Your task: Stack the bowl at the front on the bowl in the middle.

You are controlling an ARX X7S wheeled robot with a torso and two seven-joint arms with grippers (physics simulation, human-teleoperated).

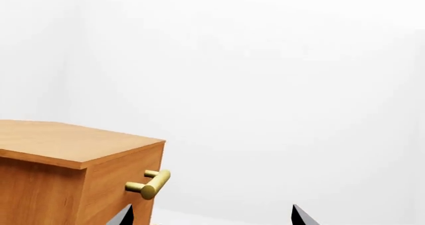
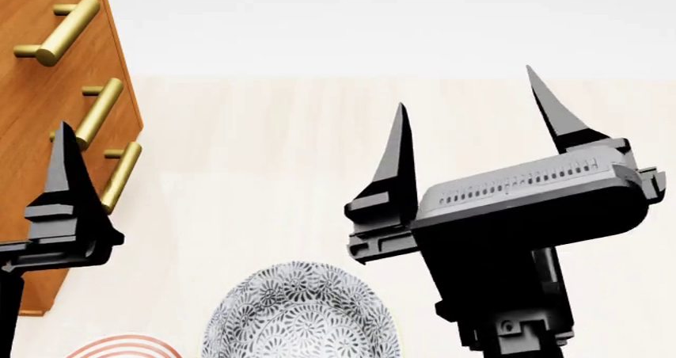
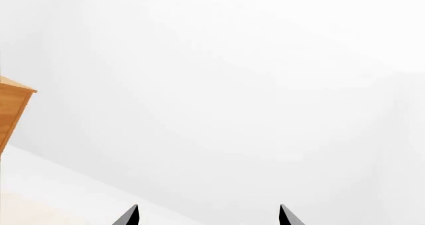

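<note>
One deep bowl [image 2: 301, 314] with a grey-black floral pattern sits on the pale table at the lower edge of the head view, partly cut off. I cannot tell whether it is the bowl at the front or the bowl in the middle; no other bowl shows. My right gripper [image 2: 470, 120] is raised above and to the right of it, open, with nothing between its fingers. The right wrist view shows the right gripper [image 3: 208, 217] against mostly white wall, with a corner of the wooden cabinet at the left edge. One left finger [image 2: 66, 184] shows at the left edge. The left gripper [image 1: 212, 217] is open and empty.
A wooden drawer cabinet [image 2: 43, 73] with brass bar handles [image 2: 100, 112] stands at the left, close to my left gripper; the cabinet [image 1: 59, 150] also fills the left wrist view's lower corner. A flat red-ringed plate [image 2: 116, 346] lies left of the bowl. A white wall is behind.
</note>
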